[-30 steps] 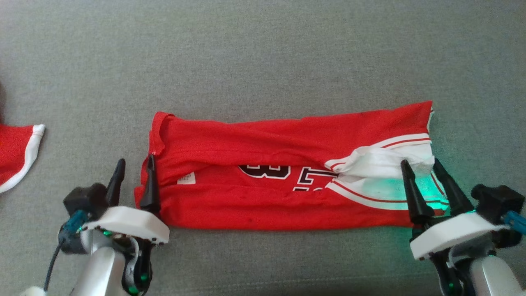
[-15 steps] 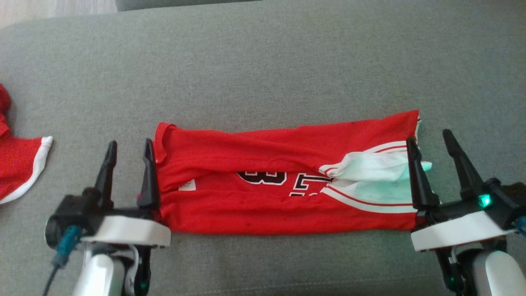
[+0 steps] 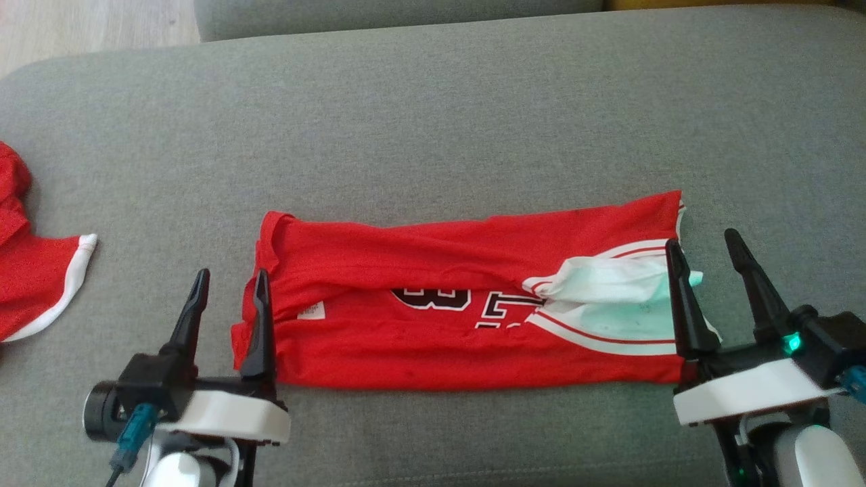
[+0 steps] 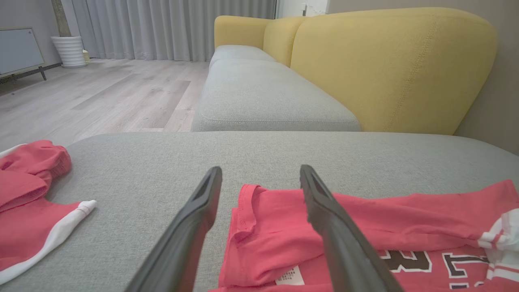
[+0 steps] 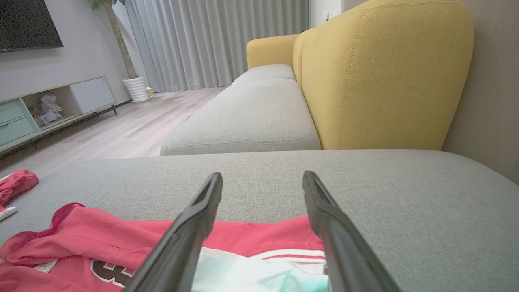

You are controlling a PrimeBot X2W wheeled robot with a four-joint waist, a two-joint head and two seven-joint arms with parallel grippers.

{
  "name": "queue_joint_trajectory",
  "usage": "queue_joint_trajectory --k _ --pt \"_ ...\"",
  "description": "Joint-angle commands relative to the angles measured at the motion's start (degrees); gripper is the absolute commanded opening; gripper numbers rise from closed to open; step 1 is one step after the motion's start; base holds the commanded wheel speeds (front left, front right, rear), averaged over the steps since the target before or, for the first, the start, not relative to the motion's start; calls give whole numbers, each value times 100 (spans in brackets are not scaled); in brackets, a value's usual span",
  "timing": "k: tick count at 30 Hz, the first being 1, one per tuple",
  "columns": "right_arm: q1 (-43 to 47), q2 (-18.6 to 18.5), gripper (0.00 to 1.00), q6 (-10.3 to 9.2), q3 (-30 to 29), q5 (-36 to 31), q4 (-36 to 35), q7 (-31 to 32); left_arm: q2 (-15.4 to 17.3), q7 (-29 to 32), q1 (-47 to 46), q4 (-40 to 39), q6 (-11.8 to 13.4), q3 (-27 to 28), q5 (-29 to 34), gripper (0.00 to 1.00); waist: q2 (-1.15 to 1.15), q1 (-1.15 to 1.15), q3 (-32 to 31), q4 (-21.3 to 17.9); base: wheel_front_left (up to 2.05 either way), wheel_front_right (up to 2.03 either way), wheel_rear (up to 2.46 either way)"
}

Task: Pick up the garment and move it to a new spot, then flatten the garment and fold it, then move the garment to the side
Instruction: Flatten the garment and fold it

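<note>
While the jersey [image 3: 467, 318] hasn't really changed shape in the last second, the stuff around it has. The head camera has tipped up, so the far edge of the cushion [image 3: 433, 122] and a strip of floor [image 3: 88, 27] now show, and both arms have shifted a bit.

It lies flat mid-cushion as a long narrow band, sides folded in, number half covered. Its long axis runs straight across the head view, left to right. The tag [image 3: 310, 310] and hem end point toward the robot's left and the white trim [image 3: 609, 291] end toward its right, with that trim a little bunched.

Left gripper [image 3: 231, 274] sits at the hem end, jaws spread, inner finger over the jersey's edge, pinching nothing. Right gripper [image 3: 700, 238] has risen, jaws spread too, inner finger across the trim end, outer one over bare cushion.

My read: the lengthwise fold is done and let go, and the crosswise fold comes next. A second red garment [image 3: 34, 284] lies well off to the left.
</note>
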Motion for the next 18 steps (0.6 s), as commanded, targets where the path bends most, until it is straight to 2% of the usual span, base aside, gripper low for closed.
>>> queue_joint_trajectory --k 1,12,18 --pt "-83 -10 100 37 99 18 -185 8 102 -9 -131 -179 23 157 45 100 0 0 8 4 0 0 0" --pt "-97 7 100 37 98 84 -73 29 137 -27 -221 -137 -22 117 -6 100 0 0 73 -10 0 0 0" --pt "-182 -2 100 37 -105 98 214 53 156 -32 -295 -145 -37 90 -19 100 0 0 158 -5 0 0 0"
